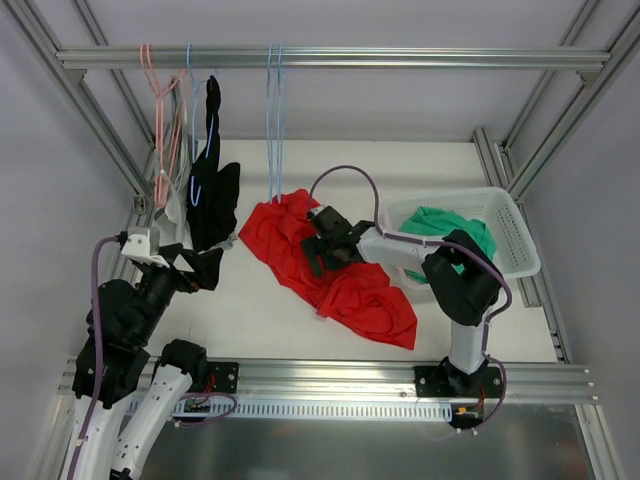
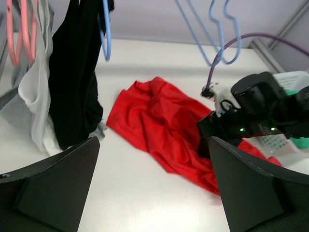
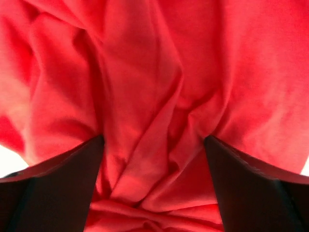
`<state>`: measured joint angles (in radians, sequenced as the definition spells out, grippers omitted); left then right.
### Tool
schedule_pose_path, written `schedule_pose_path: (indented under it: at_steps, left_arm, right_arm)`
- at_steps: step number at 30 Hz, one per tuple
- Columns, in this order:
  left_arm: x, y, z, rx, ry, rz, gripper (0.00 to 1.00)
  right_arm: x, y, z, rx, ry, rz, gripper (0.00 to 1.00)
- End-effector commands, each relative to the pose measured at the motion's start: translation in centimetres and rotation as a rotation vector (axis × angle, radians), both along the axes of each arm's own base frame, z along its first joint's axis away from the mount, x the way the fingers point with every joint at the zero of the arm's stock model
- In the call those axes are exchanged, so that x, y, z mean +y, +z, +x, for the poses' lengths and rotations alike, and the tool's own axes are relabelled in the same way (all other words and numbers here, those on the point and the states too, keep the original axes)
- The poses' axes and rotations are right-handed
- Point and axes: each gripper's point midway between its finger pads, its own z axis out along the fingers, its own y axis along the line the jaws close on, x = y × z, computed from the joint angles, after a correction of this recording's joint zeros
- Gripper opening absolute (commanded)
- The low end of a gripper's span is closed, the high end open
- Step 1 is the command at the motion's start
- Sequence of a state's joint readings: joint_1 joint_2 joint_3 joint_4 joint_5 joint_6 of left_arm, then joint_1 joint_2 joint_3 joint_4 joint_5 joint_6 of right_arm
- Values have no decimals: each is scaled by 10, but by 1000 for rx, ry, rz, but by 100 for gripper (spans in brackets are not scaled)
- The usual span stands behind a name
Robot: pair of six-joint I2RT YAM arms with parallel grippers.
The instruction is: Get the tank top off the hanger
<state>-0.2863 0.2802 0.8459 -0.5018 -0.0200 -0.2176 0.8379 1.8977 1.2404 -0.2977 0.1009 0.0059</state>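
The red tank top (image 1: 365, 298) lies crumpled on the table (image 1: 260, 312), off the empty blue hangers (image 1: 271, 130) nearby.

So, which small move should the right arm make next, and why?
Probably close the right gripper on the red tank top: it lies crumpled on the table, off the blue hangers, and the open jaws straddle a fold of it.

Cannot see the red garment (image 3: 159, 87) whole from the right wrist: cropped on every side, slightly blurred. Cannot follow the blue hanger (image 2: 107, 34) from the left wrist either, cut at the top edge and buried below in the black tank top (image 2: 72, 82).
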Motion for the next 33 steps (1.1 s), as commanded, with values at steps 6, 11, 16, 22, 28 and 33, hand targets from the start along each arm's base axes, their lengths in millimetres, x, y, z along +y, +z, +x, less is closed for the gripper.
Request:
schedule_pose_path:
  at_steps: [6, 11, 16, 22, 28, 33]
  left_arm:
    - [11, -27, 9, 27, 65, 37, 99]
    - [6, -29, 8, 28, 41, 33, 99]
    - [9, -27, 5, 10, 50, 23, 99]
    - [9, -27, 4, 7, 51, 19, 99]
    - [9, -26, 3, 4, 51, 15, 99]
    - [11, -25, 2, -4, 62, 13, 99]
  right_arm:
    - [-17, 13, 11, -123, -110, -23, 0]
    - [-8, 96, 12, -269, -103, 195, 0]
    - [-32, 218, 4, -488, -112, 374, 0]
    - [-72, 311, -2, -676, -122, 420, 0]
    - [-111, 423, -5, -837, -137, 488, 0]
    - [-153, 485, 1, -941, -184, 424, 0]
